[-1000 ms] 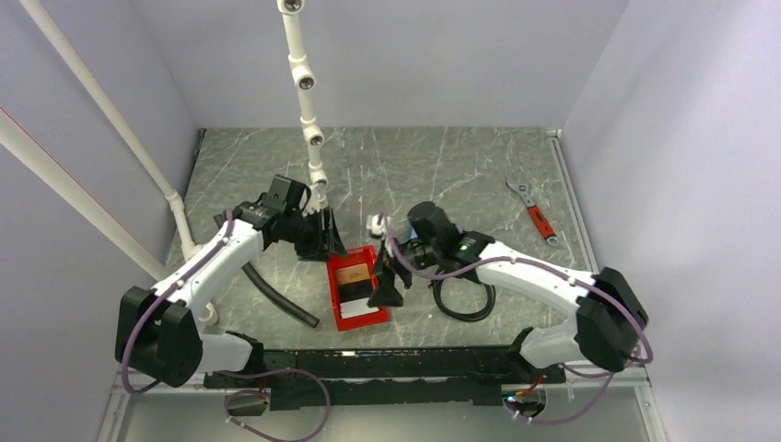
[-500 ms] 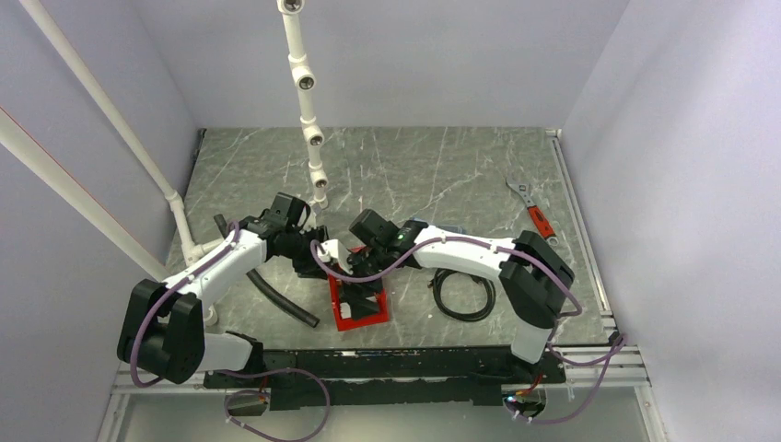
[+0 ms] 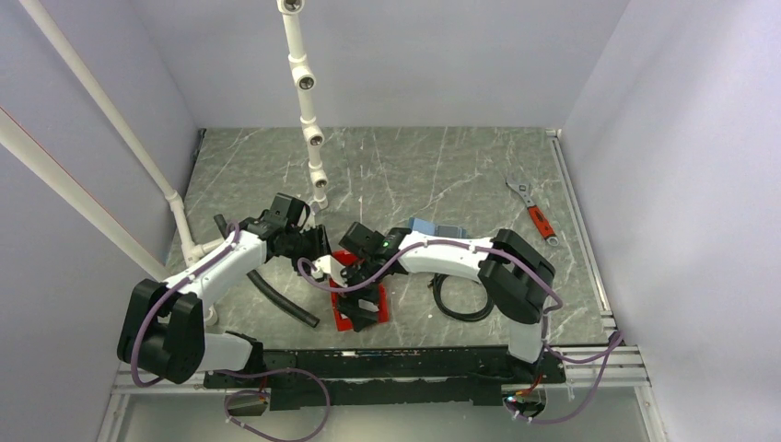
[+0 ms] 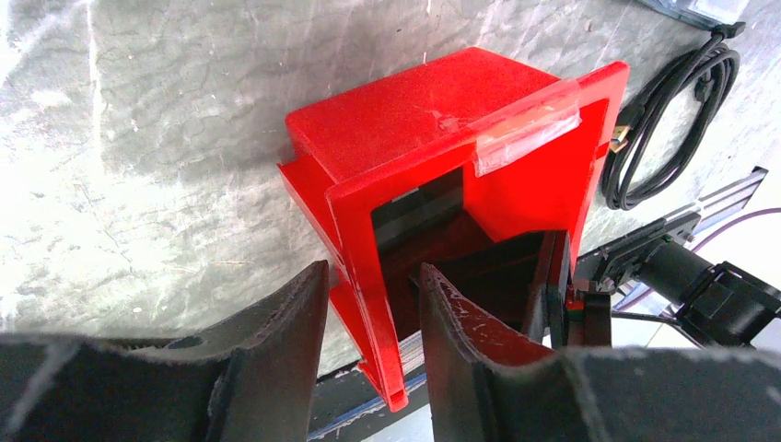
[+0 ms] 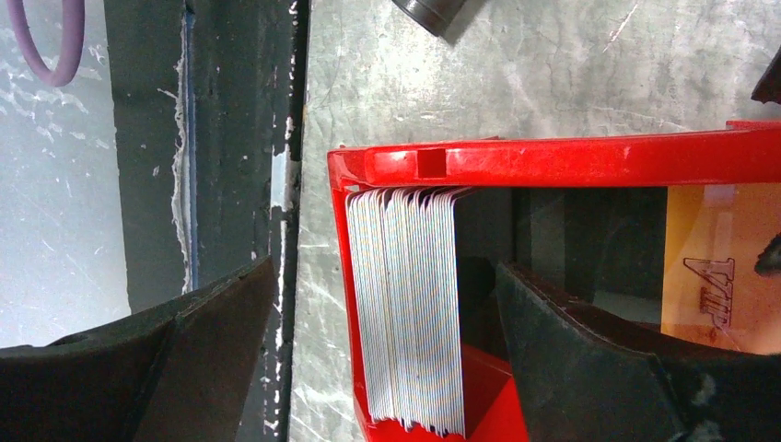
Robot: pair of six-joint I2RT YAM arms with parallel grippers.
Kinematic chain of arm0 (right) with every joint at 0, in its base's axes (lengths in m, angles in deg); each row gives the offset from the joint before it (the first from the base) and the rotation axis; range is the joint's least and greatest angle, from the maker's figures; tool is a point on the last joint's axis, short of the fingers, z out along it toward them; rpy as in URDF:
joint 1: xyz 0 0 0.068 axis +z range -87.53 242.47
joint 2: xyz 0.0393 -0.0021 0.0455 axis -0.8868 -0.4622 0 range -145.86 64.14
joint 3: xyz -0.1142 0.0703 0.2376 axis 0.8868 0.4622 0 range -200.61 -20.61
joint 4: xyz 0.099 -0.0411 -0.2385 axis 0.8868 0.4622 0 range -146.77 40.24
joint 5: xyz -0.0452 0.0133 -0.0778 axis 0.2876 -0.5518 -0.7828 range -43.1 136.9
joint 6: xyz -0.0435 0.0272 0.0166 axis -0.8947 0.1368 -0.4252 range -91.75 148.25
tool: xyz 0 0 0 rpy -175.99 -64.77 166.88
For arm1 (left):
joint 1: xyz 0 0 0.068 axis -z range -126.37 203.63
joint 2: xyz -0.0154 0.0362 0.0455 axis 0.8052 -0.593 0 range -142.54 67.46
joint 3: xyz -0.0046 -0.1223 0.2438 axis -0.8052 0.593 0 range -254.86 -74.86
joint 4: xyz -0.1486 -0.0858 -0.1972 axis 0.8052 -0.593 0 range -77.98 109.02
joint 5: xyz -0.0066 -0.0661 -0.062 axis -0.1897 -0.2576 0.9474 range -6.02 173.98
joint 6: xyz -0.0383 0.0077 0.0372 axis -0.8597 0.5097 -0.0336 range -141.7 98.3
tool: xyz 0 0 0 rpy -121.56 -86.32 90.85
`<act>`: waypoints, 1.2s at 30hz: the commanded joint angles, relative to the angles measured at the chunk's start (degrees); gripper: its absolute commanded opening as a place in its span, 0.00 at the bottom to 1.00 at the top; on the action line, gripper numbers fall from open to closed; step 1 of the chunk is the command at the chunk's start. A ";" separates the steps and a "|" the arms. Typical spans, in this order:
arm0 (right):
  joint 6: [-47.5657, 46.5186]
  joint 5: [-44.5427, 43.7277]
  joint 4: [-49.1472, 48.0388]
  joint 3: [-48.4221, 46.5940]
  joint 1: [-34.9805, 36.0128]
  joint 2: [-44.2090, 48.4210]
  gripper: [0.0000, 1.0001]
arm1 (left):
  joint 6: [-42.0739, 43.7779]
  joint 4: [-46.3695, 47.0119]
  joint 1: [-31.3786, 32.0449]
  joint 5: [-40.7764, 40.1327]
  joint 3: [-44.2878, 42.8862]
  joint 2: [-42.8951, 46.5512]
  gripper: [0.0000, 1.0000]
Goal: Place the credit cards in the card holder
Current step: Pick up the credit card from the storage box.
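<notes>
Both gape: left tool astride red bin wall, right tool around cards.

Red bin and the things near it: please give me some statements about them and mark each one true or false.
1. The whitish card stack stands on edge in the red bin, against an end wall. True.
2. The right gripper is shut on that stack. False: its jaws are wide open, one finger outside the bin and one inside.
3. The orange-gold card is in the card holder. False: it is in the red bin; the blue holder lies on the table apart from it.
4. The left gripper has a wall of the bin between its fingers. True.
</notes>
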 commanded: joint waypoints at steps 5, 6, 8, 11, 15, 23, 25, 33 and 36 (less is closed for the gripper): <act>0.28 1.82 -0.15 1.38 0.20 4.19 0.87 | 0.45 1.53 -0.14 -0.53 0.19 -0.10 0.46; 0.33 1.85 -0.15 1.60 0.24 4.54 0.86 | 0.47 1.59 -0.10 -0.42 0.19 -0.37 0.46; 0.37 1.85 0.02 1.80 0.24 4.95 0.84 | 0.47 1.82 -0.15 -0.27 0.19 -0.81 0.45; 0.40 2.08 -0.19 2.12 0.16 5.33 0.82 | 0.38 2.25 -0.09 -0.10 0.27 -1.42 0.44; 0.57 3.12 -0.21 2.09 -0.01 5.25 0.76 | 0.50 2.13 -0.12 -0.17 0.14 -1.77 0.44; 0.17 4.80 1.22 1.81 -0.73 4.77 0.56 | 0.82 1.98 -0.08 -0.28 -0.25 -2.07 0.44; 0.22 4.97 0.93 2.16 -0.81 5.20 0.53 | 0.82 1.97 -0.12 -0.30 -0.34 -2.19 0.44; -0.30 6.12 1.94 1.83 -1.20 5.45 0.38 | 0.91 1.90 -0.09 -0.36 -0.55 -2.45 0.44; -0.07 6.51 1.72 1.82 -1.34 5.84 0.34 | 1.00 1.85 -0.09 -0.43 -0.77 -2.73 0.44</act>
